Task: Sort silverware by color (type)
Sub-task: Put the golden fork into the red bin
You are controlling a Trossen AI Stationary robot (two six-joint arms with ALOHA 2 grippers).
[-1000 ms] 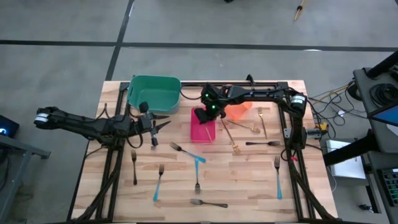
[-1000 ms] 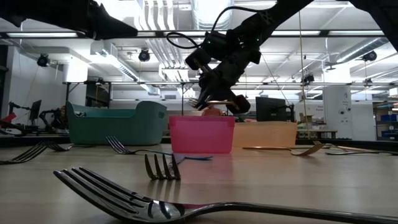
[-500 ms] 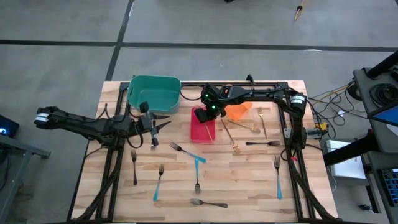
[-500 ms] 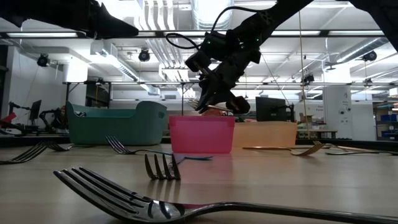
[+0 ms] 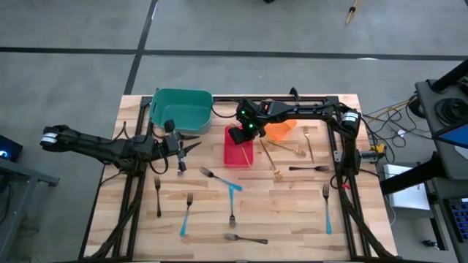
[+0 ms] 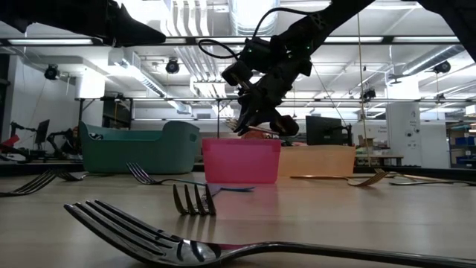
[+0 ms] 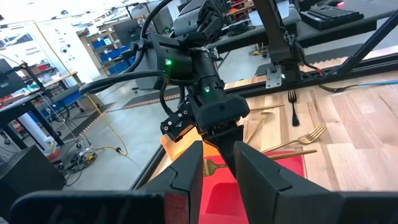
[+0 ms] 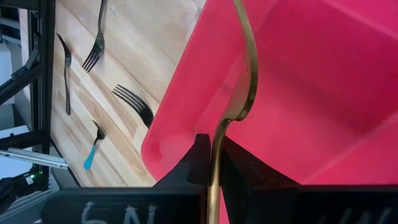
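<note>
**Gold fork held over the red bin**

Pink-red plastic is filling most of the right wrist view: the right tool (image 8: 214, 163) is hanging over the red bin (image 5: 238, 153), its fingers pinched shut on the thin handle of a gold fork (image 8: 239, 81) that is reaching out above the bin's inside. From above, this tool (image 5: 242, 134) is sitting at the bin's far end, between the teal bin (image 5: 181, 109) and the orange bin (image 5: 281, 130). In the low view the same tool (image 6: 256, 123) is hovering just above the red bin's rim (image 6: 242, 141), with the fork pointing out sideways.

The left tool (image 5: 181, 150) is waiting over the tabletop (image 5: 292, 212), just in front of the teal bin and well apart from the red one. Its two fingers (image 7: 186, 177) are standing slightly apart with nothing between them (the wrist view is looking straight through the gap at the other arm).

The rest of the silverware is lying loose on the wood. Three more gold forks (image 5: 272, 161) are lying beside the orange bin, with a dark-handled fork (image 5: 310, 169) near them. A light-blue-handled fork (image 5: 327, 208) is resting near the right edge, another (image 5: 186, 212) toward the left, and a third (image 5: 219, 179) in the middle, just in front of the red bin. A silver fork (image 5: 245, 237) is lying nearest the front edge, and a dark fork (image 5: 157, 194) is lying on the left.
</note>
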